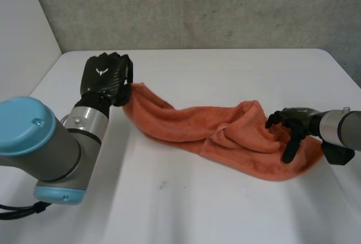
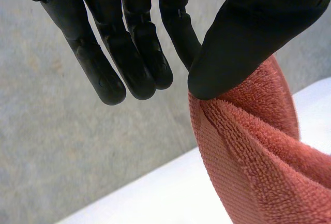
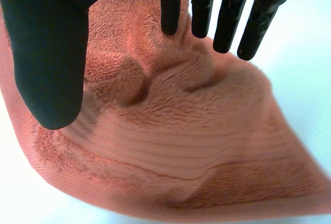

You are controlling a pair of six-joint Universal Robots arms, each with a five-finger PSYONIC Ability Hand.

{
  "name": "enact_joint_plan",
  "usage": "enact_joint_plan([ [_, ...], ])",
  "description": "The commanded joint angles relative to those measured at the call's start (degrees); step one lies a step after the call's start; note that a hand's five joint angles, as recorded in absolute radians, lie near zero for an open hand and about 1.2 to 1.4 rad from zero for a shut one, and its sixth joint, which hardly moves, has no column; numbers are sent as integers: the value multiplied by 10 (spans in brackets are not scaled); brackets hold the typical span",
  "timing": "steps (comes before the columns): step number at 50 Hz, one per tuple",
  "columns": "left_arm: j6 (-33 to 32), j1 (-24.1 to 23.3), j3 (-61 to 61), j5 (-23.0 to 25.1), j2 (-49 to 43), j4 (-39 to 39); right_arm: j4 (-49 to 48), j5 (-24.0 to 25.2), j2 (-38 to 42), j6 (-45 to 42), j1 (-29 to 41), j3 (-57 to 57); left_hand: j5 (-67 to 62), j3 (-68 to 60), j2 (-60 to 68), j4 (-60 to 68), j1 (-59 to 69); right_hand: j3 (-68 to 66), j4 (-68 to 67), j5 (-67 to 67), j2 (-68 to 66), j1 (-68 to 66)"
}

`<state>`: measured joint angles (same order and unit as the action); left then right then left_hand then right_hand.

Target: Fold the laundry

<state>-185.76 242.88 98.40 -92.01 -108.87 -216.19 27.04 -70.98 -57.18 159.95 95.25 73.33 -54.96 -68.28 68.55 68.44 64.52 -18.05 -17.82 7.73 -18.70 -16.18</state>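
Orange towel lies bunched in a long strip across the white table, and the left hand has one end raised off the surface. Up close, its thumb clamps that end, seemingly against the nearest finger, while the other fingers hang straight and free. At the opposite end, the right hand is poised over the crumpled towel, fingers straight and apart, thumb wide, gripping nothing.

Left robot hand pinched, right relaxed
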Motion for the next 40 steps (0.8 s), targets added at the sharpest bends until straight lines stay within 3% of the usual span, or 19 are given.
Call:
enact_joint_plan([
  [1,-4,-8,-12,10,48,0,-62,0,-70,63,-4,17,-150,-117,114,116,155,29,27,-26,36,10],
  [8,-4,-15,-38,13,90,0,-130,-5,-132,141,-3,47,-150,-117,114,116,155,36,34,-33,42,17],
  [16,-3,-27,-77,45,132,-1,-143,-12,-136,267,-1,-7,-150,-117,114,116,155,66,64,-63,73,47],
  [23,-5,-45,-94,87,175,-2,-107,-6,-82,361,8,-67,-150,-117,114,116,155,70,67,-66,76,51],
  [25,-5,-46,-99,91,184,-2,-78,-3,-45,394,43,-105,-150,-117,114,116,155,68,66,-65,74,49],
  [35,-5,-46,-125,104,200,15,-30,1,13,410,112,-149,-150,-117,114,116,155,81,78,-77,87,62],
  [40,-5,-45,-149,111,205,30,-30,27,36,455,147,-153,-150,-117,114,116,155,81,78,-77,87,62],
])
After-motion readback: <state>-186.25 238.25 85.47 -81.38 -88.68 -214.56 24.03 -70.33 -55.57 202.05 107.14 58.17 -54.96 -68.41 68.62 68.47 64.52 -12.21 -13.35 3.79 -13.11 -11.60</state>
